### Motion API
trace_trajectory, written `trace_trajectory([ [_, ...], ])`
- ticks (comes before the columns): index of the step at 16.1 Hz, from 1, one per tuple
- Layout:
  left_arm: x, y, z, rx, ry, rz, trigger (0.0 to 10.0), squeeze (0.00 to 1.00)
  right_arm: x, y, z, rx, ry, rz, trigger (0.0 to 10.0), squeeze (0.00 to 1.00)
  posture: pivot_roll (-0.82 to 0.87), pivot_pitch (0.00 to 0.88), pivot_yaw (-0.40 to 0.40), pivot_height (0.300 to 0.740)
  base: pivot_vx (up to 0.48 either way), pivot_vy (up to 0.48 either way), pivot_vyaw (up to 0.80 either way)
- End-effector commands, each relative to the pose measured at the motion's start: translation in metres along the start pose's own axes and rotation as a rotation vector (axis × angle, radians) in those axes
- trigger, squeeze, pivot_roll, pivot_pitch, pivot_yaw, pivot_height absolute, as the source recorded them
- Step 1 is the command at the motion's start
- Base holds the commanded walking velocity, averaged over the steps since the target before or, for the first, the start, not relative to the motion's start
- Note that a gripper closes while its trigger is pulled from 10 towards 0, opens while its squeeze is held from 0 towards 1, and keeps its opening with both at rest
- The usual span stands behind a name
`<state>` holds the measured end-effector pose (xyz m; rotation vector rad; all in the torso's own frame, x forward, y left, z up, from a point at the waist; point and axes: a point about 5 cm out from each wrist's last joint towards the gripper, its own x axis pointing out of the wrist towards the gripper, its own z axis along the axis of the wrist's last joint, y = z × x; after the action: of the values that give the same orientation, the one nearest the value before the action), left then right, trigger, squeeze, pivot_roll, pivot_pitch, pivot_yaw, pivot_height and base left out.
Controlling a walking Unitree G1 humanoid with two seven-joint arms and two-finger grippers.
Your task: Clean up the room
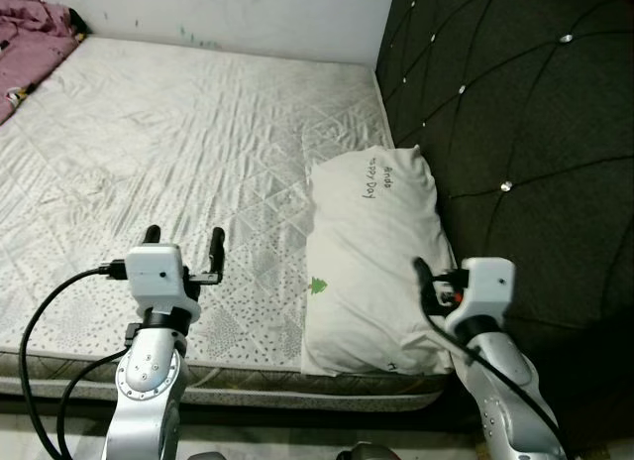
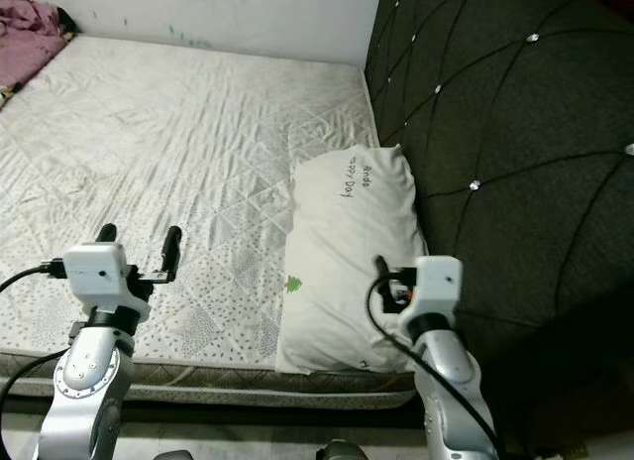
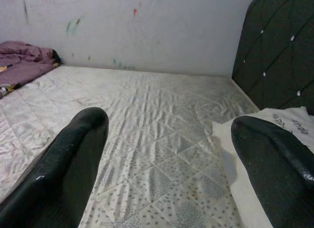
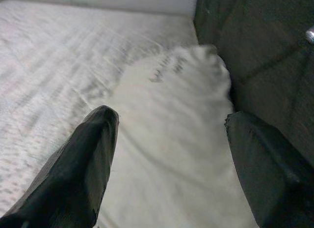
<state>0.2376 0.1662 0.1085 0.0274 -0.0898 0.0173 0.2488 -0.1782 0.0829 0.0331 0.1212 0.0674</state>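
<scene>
While hovering over the white pillow, right gripper spread wide, gripping nothing. Pillow flat on the mattress, against the dark headboard. Left gripper likewise apart, empty, above the mattress's near edge.

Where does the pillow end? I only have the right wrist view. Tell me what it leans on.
Observer: The pillow lies along the dark headboard, its near end at the mattress edge.
Operator: Report the left gripper.
Observer: The left gripper is open above the mattress, beside the pillow, not touching it.
Operator: Name anything else on the bed.
Observer: A pink blanket sits bunched at the far left corner.
</scene>
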Motion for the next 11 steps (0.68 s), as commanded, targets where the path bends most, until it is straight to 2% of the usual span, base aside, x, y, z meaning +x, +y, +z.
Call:
trace_trajectory([
  [1, 0.001, 0.0, 0.003, 0.003, 0.0, -0.009, 10.0, 0.0, 0.003, 0.001, 0.013, -0.01, -0.052, 0.005, 10.0, 0.0, 0.07, 0.0, -0.051, 0.74, 0.0, 0.0, 0.0],
  [2, 0.001, 0.001, 0.001, 0.021, 0.017, 0.005, 10.0, 0.0, 0.007, 0.002, 0.017, -0.059, -0.068, 0.009, 10.0, 0.0, 0.06, 0.0, -0.043, 0.74, 0.0, 0.0, 0.0],
  [3, 0.002, 0.001, -0.002, 0.016, 0.038, 0.011, 10.0, 0.0, 0.009, 0.003, 0.014, -0.044, -0.032, 0.012, 10.0, 0.0, 0.06, 0.0, -0.037, 0.74, 0.0, 0.0, 0.0],
  [4, 0.003, 0.0, -0.007, 0.027, 0.083, 0.026, 10.0, 0.0, 0.013, 0.009, 0.014, -0.115, -0.008, 0.054, 10.0, 0.0, 0.06, 0.0, -0.03, 0.74, 0.0, 0.0, 0.0],
  [5, 0.004, 0.0, -0.006, 0.031, 0.081, 0.024, 10.0, 0.0, 0.014, 0.011, 0.016, -0.126, -0.027, 0.06, 10.0, 0.0, 0.08, 0.0, -0.035, 0.74, 0.0, 0.0, 0.0],
  [8, 0.002, 0.005, -0.005, -0.007, 0.079, 0.051, 10.0, 0.0, 0.024, 0.022, 0.018, -0.002, 0.011, 0.022, 10.0, 0.0, 0.1, 0.0, -0.051, 0.74, 0.0, 0.0, 0.0],
  [9, 0.001, 0.004, -0.004, -0.023, 0.083, 0.042, 10.0, 0.0, 0.025, 0.023, 0.014, 0.051, 0.037, -0.031, 10.0, 0.0, 0.1, 0.0, -0.051, 0.74, 0.0, 0.0, -0.8],
  [11, 0.002, 0.0, -0.004, -0.035, 0.084, 0.015, 10.0, 0.0, 0.025, 0.025, 0.012, 0.089, 0.036, -0.086, 10.0, 0.0, 0.09, 0.0, -0.055, 0.74, 0.0, 0.0, -0.8],
])
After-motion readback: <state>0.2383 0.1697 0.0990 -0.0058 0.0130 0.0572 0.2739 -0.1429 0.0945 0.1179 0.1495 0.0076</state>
